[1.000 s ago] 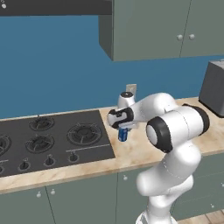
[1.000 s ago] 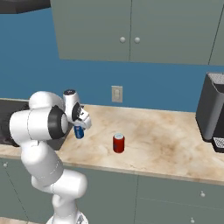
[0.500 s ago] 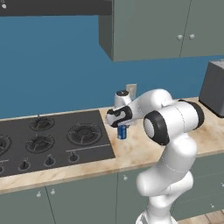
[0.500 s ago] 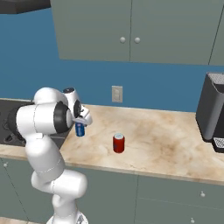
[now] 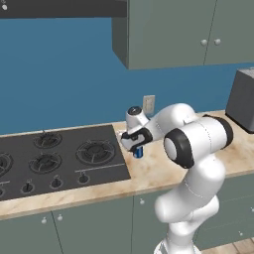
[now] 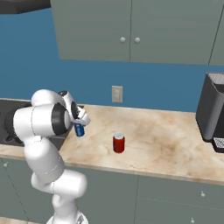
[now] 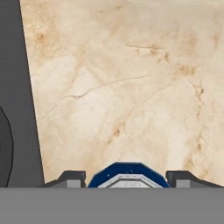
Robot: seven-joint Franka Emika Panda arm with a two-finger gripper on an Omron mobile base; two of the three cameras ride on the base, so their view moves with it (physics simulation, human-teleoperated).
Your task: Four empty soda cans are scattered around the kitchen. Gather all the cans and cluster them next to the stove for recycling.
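The marble tabletop (image 6: 166, 140) is spanned from the stove (image 5: 54, 158), set in at its left end, to a dark appliance (image 6: 212, 111) at the right. Just beside the stove's right edge, a blue soda can (image 5: 138, 152) is held above the tabletop, grasped between the jaws. A red soda can (image 6: 118, 143) is seen standing near the front edge.

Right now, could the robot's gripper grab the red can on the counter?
Probably not yet: the gripper is shut on a blue can. The red can stands alone on open counter, with nothing blocking it.
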